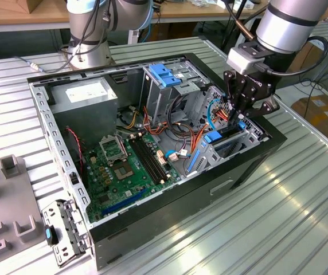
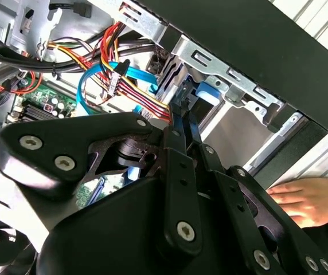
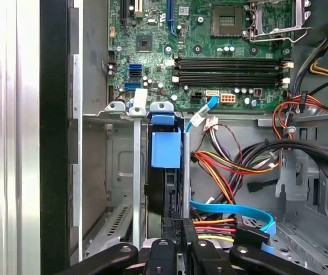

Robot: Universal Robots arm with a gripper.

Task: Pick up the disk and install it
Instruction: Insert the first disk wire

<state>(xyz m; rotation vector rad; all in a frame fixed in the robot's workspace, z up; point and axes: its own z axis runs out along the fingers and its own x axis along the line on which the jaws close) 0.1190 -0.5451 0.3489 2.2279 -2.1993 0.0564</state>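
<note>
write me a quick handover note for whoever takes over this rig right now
End effector: down inside the open computer case at the drive cage; fingers closed on the end of the disk.
Disk: standing on edge in a cage slot, blue end tab facing the motherboard, in the first wrist view.
Done: disk picked up and brought into the slot.
Left: cannot tell if it is fully seated; end effector not yet released.
Note: a person's hand rests outside the case.

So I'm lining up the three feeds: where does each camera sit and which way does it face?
Exterior view: off the arm, above the open computer case, gripper at the drive cage.
First wrist view: on the arm, facing along the disk toward the motherboard.
Second wrist view: behind the gripper linkage; a hand nearby.
Both wrist views share the blue cable.
</note>
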